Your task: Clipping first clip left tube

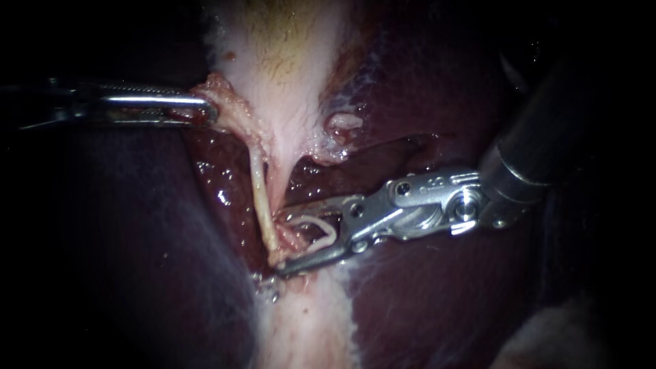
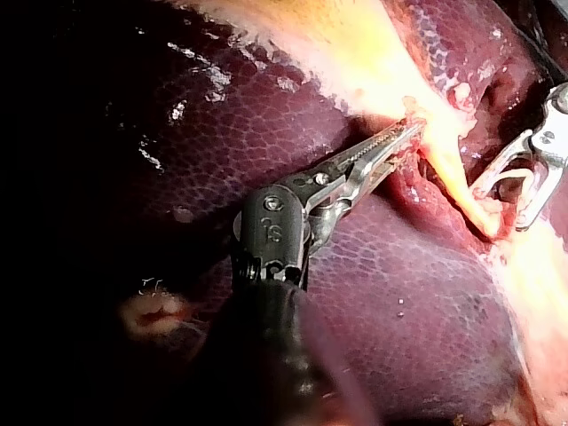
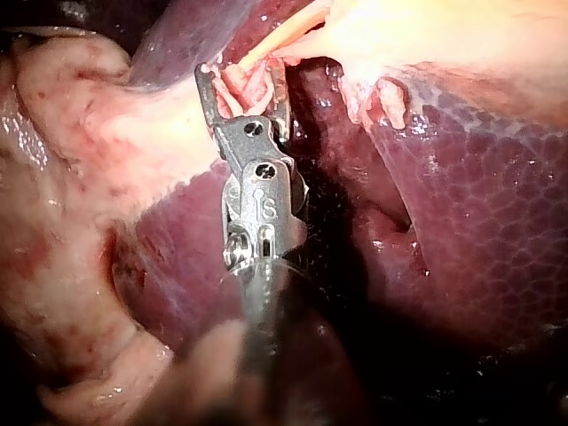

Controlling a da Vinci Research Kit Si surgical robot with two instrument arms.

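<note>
Close endoscope view over wet tissue. Nearest, entering from the upper right: the right instrument (image 1: 279, 242), a dark shaft ending in a bright metal wrist, with its claw spread wide and pointing left. Seated inside that claw, touching both halves: a white clip (image 1: 332, 232), curved and open-mouthed. Just at the claw's tips, at the mouth of the clip: the lower end of a thin pale tube (image 1: 261, 198), running up and slightly left from there, taut and bare against dark red tissue; hard to tell whether already inside the clip or only at its opening. In the right wrist view, the same claw (image 3: 241, 75) astride a pink stump of tissue, with the tube (image 3: 284, 37) stretching away ahead of it. Further back, entering from the left: the left instrument (image 1: 208, 109), claw closed tight on a fold of pale tissue (image 1: 222, 92) at the tube's upper end. In the left wrist view, that narrow ridged claw (image 2: 404, 138) pinching the same fold, with the tube (image 2: 453, 177) between it and the right instrument (image 2: 501, 206). Behind, whitish gallbladder (image 1: 287, 55); all around, dark maroon liver (image 1: 437, 314).
</note>
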